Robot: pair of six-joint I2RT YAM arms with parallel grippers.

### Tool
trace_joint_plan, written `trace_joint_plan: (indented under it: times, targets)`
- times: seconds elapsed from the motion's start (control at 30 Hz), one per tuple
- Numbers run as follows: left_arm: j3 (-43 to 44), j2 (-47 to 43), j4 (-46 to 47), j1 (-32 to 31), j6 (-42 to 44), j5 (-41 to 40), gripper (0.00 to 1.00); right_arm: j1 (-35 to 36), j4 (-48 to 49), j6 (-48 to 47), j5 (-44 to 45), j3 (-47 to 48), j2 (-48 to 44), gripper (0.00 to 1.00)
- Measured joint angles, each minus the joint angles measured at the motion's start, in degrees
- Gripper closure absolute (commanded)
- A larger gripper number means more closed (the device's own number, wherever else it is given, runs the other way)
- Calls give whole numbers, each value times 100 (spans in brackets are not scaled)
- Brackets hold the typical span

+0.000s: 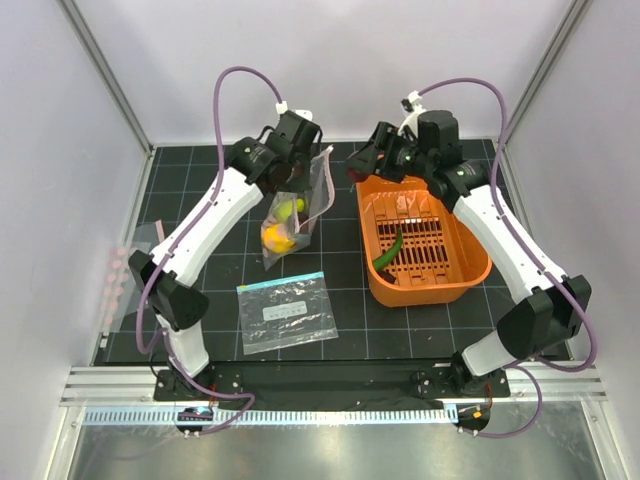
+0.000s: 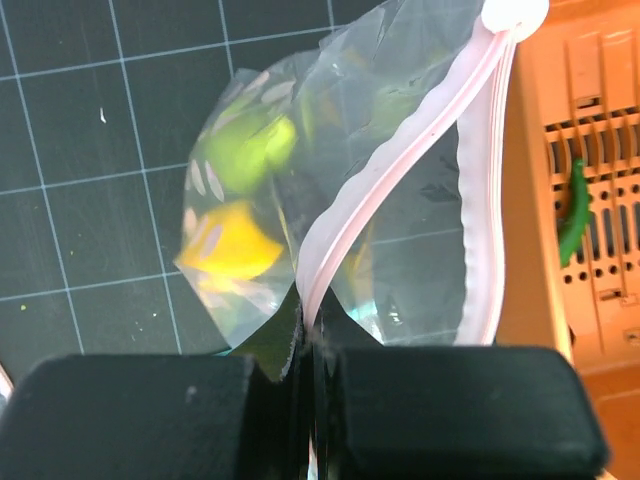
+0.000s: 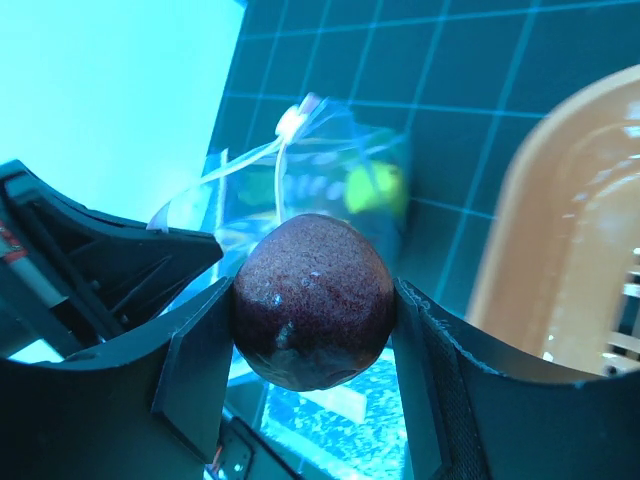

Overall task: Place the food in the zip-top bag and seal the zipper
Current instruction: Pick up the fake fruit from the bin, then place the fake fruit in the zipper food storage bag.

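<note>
Pincers aloft: left pincer [image 2: 312,352] tight on zipper [image 2: 400,165], right pincer [image 3: 313,345] tight around maroon piece [image 3: 312,295].

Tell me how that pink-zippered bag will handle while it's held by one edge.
Likely floppy: the zip-top bag hangs crumpled from the left gripper, its zipper curving. Probably bottom-heavy, since the yellow pepper and green fruit sit inside.

**A robot laboratory test cell**

White panel walls [image 1: 330,60] held by aluminium posts [image 1: 105,75] enclose a counter [image 1: 345,320] covered with a black grid mat. A left arm [image 1: 205,225] and a right arm [image 1: 500,235], both white with purple cables [image 1: 225,100], are bolted beside a metal rail [image 1: 330,398].
</note>
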Motion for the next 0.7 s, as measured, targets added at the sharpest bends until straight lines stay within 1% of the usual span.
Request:
trace_joint_plan:
  times: [0.1, 0.23, 0.37, 0.53, 0.7]
  targets:
    - [-26, -120, 11, -2, 0, 59, 100, 249, 81, 96, -39, 24, 90, 59]
    - [-315, -374, 87, -2, -4, 175, 100, 656, 179, 203, -68, 96, 181, 59]
    - [-431, -442, 114, -2, -20, 275, 100, 994, 317, 216, -61, 136, 214, 59]
    - [-439, -444, 142, -2, -22, 365, 100, 1250, 398, 210, -20, 173, 273, 60]
    - [-439, -444, 151, -2, -31, 391, 100, 1285, 398, 184, 157, 173, 260, 60]
